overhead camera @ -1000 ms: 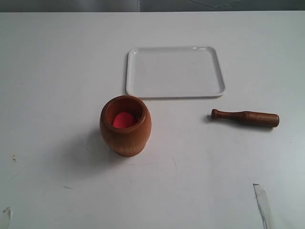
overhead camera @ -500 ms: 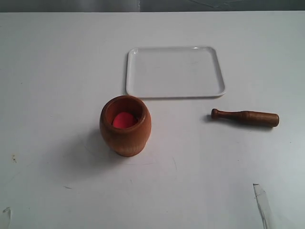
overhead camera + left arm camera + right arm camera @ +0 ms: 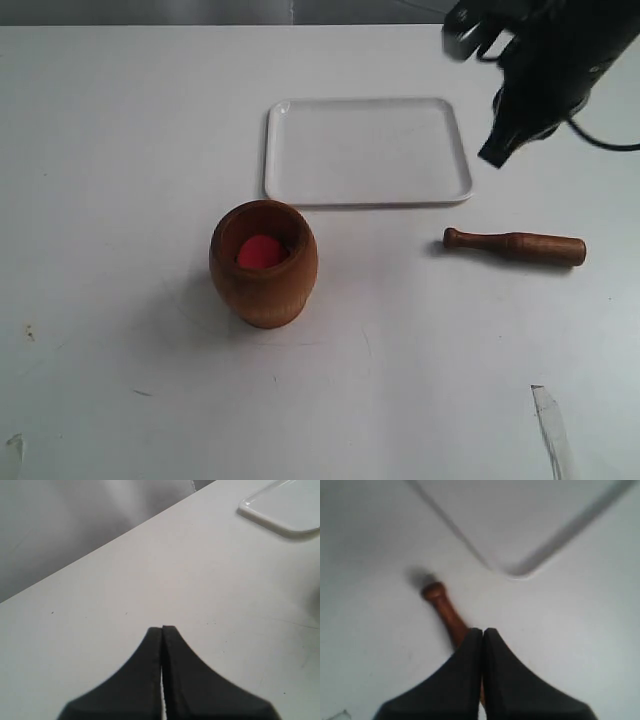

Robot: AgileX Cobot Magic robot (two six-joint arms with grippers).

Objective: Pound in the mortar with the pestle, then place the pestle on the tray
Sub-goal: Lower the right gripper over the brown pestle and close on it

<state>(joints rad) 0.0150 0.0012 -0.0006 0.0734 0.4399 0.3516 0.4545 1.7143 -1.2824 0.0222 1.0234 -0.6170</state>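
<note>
- Standing upright on the white table (image 3: 120, 150) in the exterior view, the mortar (image 3: 263, 263) shows a red ball (image 3: 262, 251) inside it.
- The tray (image 3: 366, 150) lies flat behind the mortar, apart from it, with nothing on it.
- The pestle (image 3: 515, 247) lies flat on the table to the right of the mortar and in front of the tray's right corner. It touches neither, and its knob end points toward the mortar.
- The right arm (image 3: 550, 60) reaches in at the upper right. The right gripper (image 3: 493, 154) hangs beside the tray's right edge, clear of the pestle.
- In the left wrist view, the left gripper (image 3: 162, 629) has its fingers pressed together and holds nothing. Bare table lies under it, and one corner of the tray (image 3: 285, 510) shows farther off.
- In the right wrist view, the right gripper (image 3: 483, 630) also has its fingers pressed together, with nothing between them. The pestle (image 3: 444, 609) lies on the table below it, knob end pointing away and thick end hidden behind the fingers. A rounded corner of the tray (image 3: 520, 572) sits near the pestle without touching it.
</note>
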